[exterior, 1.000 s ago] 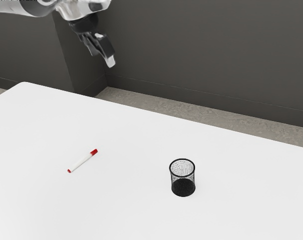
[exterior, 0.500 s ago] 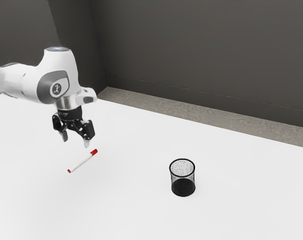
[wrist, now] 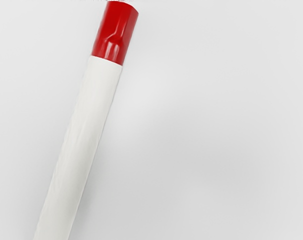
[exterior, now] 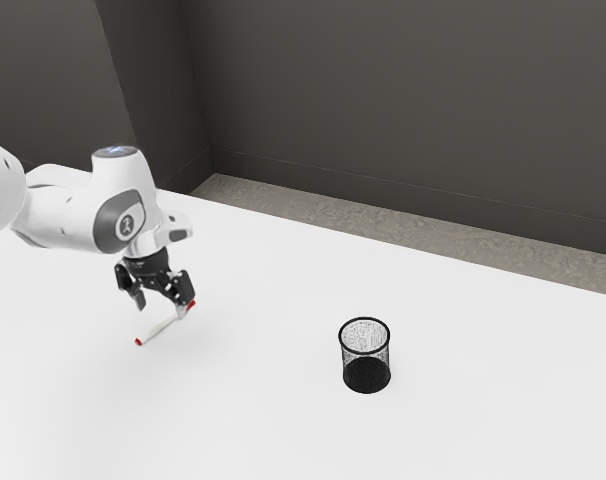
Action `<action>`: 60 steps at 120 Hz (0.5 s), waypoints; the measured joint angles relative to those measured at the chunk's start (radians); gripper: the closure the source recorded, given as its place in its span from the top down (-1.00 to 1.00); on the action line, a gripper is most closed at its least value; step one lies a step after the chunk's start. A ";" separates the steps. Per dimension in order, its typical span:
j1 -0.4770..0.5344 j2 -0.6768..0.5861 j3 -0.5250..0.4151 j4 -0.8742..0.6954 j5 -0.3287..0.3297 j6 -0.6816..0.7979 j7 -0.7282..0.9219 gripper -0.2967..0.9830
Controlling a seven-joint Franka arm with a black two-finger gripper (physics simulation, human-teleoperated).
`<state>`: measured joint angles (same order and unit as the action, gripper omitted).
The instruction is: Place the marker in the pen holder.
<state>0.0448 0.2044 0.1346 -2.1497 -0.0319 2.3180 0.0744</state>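
My gripper [exterior: 161, 308] is low over the table, its two fingers spread apart, open. The marker [exterior: 158, 329], white with red ends, lies on the table just beneath it, and one finger partly covers it near the larger red end. In the wrist view the marker [wrist: 79, 132] runs at a slant close under my hand, its red cap fully in sight. The pen holder [exterior: 366, 374], a black mesh cup, stands upright toward the exterior view's right, well apart from the gripper.
The white table [exterior: 253, 400] stretches around both objects. Its far edge runs across the exterior view, with a strip of floor [exterior: 403, 240] and a dark wall [exterior: 403, 110] beyond.
My hand came from high beyond the table's far edge to above the marker, then dropped lower over it. Marker and pen holder have stayed where they were.
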 joint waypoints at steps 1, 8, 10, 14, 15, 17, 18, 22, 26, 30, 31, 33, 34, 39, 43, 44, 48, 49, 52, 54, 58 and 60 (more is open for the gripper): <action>0.001 0.003 0.000 0.001 -0.003 0.003 0.004 0.53; 0.003 0.023 -0.002 0.005 -0.018 0.021 0.029 0.53; 0.004 0.031 -0.002 0.007 -0.022 0.027 0.036 0.53; 0.004 0.046 -0.002 0.014 -0.035 0.037 0.052 0.53; 0.004 0.050 -0.002 0.017 -0.040 0.040 0.056 0.53; 0.004 0.060 -0.002 0.023 -0.050 0.044 0.065 0.53; 0.004 0.065 -0.002 0.026 -0.056 0.047 0.070 0.53; 0.005 0.084 -0.002 0.040 -0.077 0.054 0.089 0.53; 0.008 0.100 -0.002 0.057 -0.095 0.061 0.108 0.53; 0.013 0.120 -0.002 0.078 -0.108 0.066 0.126 0.53; 0.015 0.125 -0.003 0.084 -0.111 0.067 0.131 0.52; 0.019 0.133 -0.003 0.093 -0.117 0.069 0.139 0.52; 0.021 0.137 -0.003 0.096 -0.119 0.070 0.144 0.52; 0.027 0.149 -0.003 0.108 -0.131 0.073 0.165 0.52; 0.029 0.155 -0.003 0.113 -0.137 0.076 0.182 0.52; 0.030 0.156 -0.003 0.114 -0.139 0.076 0.186 0.52; 0.031 0.163 -0.003 0.115 -0.146 0.078 0.203 0.52; 0.031 0.165 -0.003 0.116 -0.148 0.079 0.208 0.52; 0.032 0.170 -0.003 0.116 -0.155 0.080 0.221 0.52; 0.035 0.172 -0.003 0.116 -0.159 0.080 0.229 0.52; 0.041 0.175 -0.003 0.117 -0.166 0.081 0.246 0.52; 0.043 0.176 -0.003 0.117 -0.169 0.082 0.254 0.52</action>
<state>0.0876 0.3806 0.1319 -2.0331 -0.2005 2.3999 0.3280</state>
